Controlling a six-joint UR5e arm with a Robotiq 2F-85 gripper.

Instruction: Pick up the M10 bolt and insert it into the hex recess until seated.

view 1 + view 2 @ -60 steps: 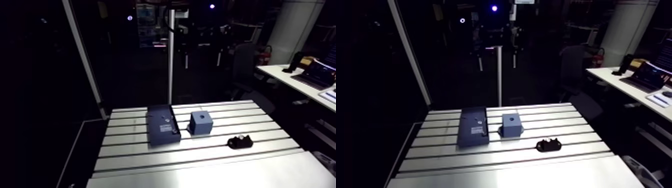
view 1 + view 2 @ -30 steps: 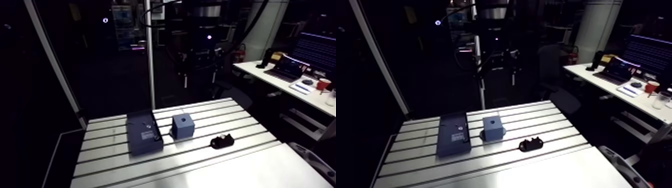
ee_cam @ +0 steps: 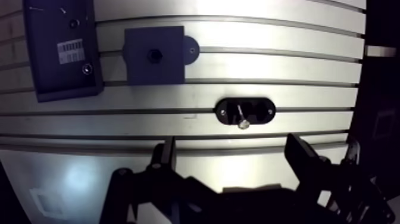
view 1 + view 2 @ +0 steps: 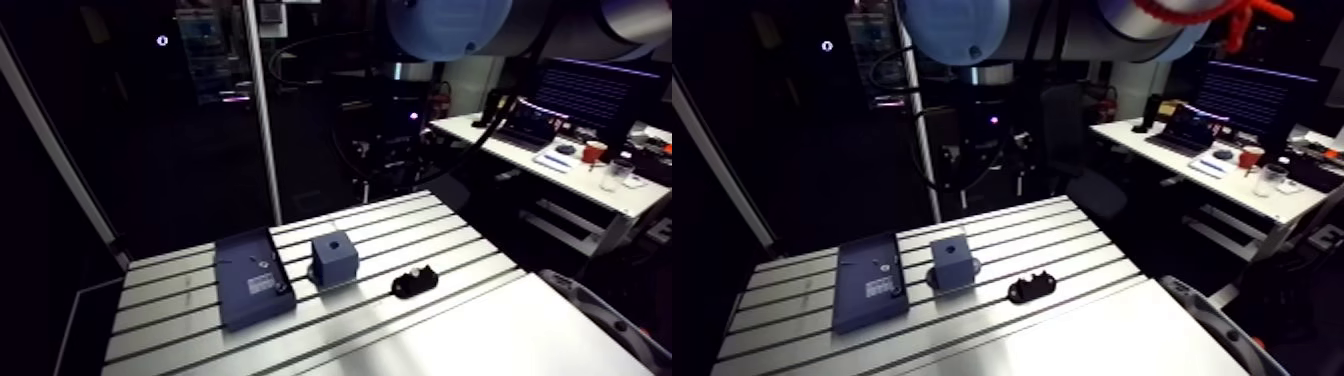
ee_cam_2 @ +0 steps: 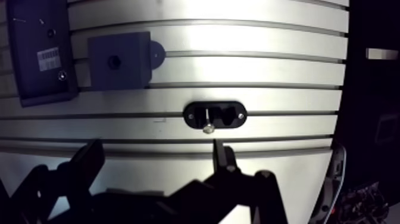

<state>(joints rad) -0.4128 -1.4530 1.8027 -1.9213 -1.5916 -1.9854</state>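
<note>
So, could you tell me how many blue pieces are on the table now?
2: a flat labelled blue plate, and close beside it a blue block with a hole on top. Nothing seems hidden.

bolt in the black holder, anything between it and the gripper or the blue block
Nothing visible. The silver bolt stands in its black oval holder ahead of the open gripper; only bare slotted table separates it from the blue block.

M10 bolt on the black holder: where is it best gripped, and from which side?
Probably the shank, just below the head, from above. The bolt stands upright in the black holder, head up, so the open gripper's fingers can close across it.
</note>
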